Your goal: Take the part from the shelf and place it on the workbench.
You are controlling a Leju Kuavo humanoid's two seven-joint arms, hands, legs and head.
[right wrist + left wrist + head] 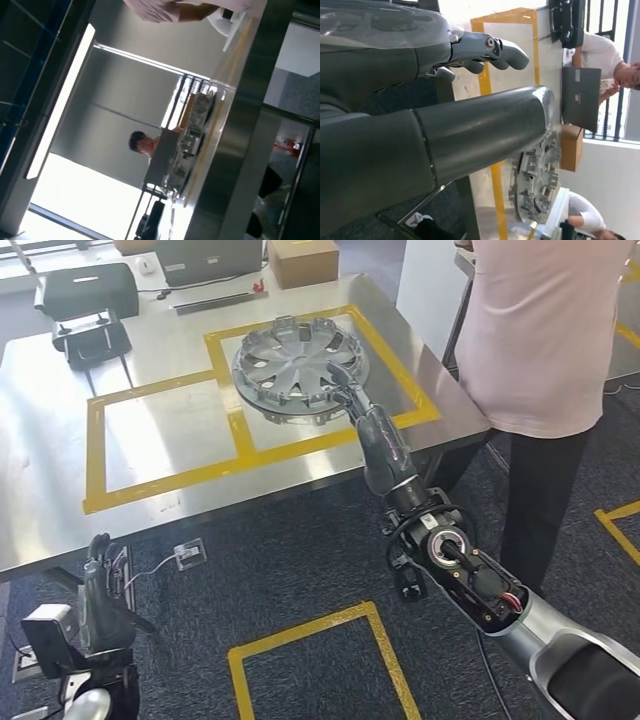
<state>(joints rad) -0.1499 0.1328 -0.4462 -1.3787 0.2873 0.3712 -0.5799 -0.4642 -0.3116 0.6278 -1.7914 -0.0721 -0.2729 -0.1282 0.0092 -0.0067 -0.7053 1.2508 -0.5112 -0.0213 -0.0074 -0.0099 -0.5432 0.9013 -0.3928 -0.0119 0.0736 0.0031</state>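
Observation:
A silver wheel cover point(290, 365) lies on the steel workbench point(53, 470), inside the right-hand yellow-taped rectangle. My right hand point(346, 390) reaches over the table's front edge, and its dark fingers are at the cover's near-right rim. The right wrist view shows the wheel cover point(192, 135) edge-on on the bench top. My left hand point(102, 590) hangs low beside my body, below the table's front edge. In the left wrist view the left hand point(433, 115) holds nothing, its fingers point(497, 50) stretched out, and the wheel cover point(537, 185) is beyond it.
A person point(543, 340) in a pink top stands close at the table's right corner. A black case point(87, 290), a laptop point(207, 260) and a cardboard box point(302, 260) line the far edge. A yellow-taped square point(317, 660) marks the floor before me.

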